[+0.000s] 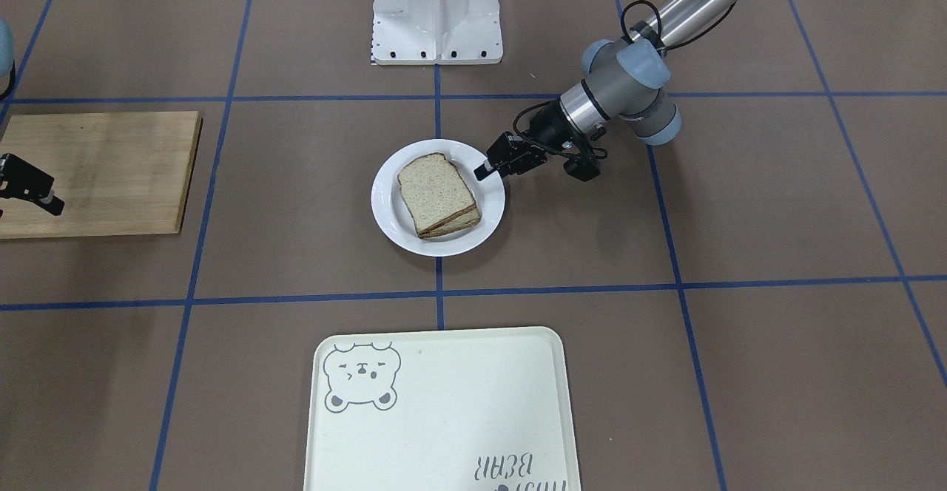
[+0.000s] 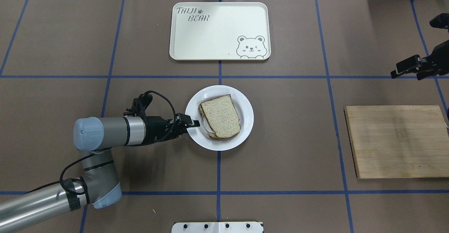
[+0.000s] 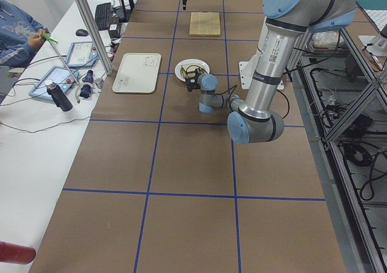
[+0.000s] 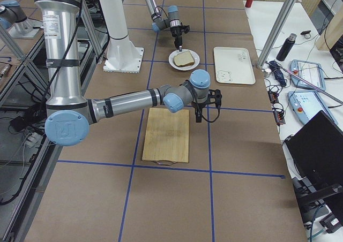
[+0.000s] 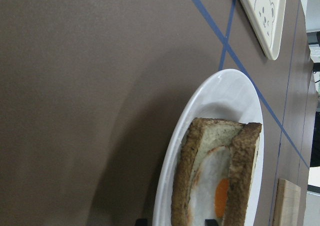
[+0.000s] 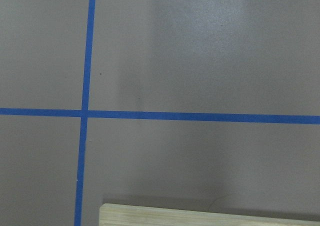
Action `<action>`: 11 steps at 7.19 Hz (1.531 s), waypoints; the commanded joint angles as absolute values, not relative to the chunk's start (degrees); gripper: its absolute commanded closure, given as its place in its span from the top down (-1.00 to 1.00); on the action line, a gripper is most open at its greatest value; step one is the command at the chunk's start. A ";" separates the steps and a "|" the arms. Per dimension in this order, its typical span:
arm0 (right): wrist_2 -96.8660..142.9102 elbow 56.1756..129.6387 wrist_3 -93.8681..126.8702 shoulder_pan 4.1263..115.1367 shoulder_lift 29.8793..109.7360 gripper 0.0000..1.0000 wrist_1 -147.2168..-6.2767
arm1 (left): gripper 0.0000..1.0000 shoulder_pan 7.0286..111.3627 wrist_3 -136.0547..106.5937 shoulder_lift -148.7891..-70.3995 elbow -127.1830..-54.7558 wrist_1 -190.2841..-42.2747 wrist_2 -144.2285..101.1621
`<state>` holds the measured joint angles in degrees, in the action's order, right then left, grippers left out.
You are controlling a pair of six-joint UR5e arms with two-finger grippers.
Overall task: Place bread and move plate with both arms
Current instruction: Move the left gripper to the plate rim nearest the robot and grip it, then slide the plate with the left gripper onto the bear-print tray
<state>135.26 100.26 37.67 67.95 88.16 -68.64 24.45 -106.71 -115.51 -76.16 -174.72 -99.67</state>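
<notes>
A long table covered in brown paper (image 2: 287, 162) and squared off by blue tape lines (image 2: 280, 77) fills every view. The robot's white base mount (image 1: 436, 25) sits at the middle of the robot's edge.

At the centre of the table stands the round glossy white plate (image 2: 247, 120). The plain square slice of pale whole-wheat bread with a dark brown crust (image 2: 220, 115) lies on it. It rests on top of a second slice topped with a fried egg (image 5: 207, 183), whose white and orange yolk show between the two crusts in the left wrist view.

The left arm (image 2: 105, 131) reaches low across the table from the left end. The left gripper (image 2: 193, 123) is at the plate's rim on that side. In the left wrist view its two dark fingertips (image 5: 141, 221) stand apart with the rim between them, so the jaws are spread, not clamped.

The right arm (image 4: 128, 100) holds the right gripper (image 2: 403, 68) above the table near the right end. The right gripper is just off the side of the pale rectangular wooden board (image 2: 396, 141) that faces the far edge. Its fingers are spread wide.

A cream rectangular tray with a bear drawing (image 2: 221, 38) lies at the middle of the far edge, well apart from the plate.
</notes>
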 commanded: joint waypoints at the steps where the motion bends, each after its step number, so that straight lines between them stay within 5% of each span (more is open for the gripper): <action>1: 135.26 100.20 37.71 67.94 88.07 0.99 -68.64 | -0.13 23.39 -106.79 -115.84 -75.94 -174.73 -97.84; 2: 135.26 100.20 37.79 67.94 88.07 0.99 -68.64 | -0.27 22.86 -106.70 -115.93 -75.94 -174.73 -96.95; 4: 135.26 100.20 37.79 67.94 88.07 0.99 -68.64 | -0.89 22.76 -106.79 -115.93 -75.94 -174.81 -96.94; 5: 135.26 100.20 37.79 67.94 88.07 0.99 -68.64 | -1.00 22.76 -106.87 -116.01 -76.11 -174.90 -96.94; 11: 135.35 100.46 37.79 68.03 87.98 0.99 -68.73 | -1.00 23.29 -114.31 -121.44 -79.02 -174.56 -81.52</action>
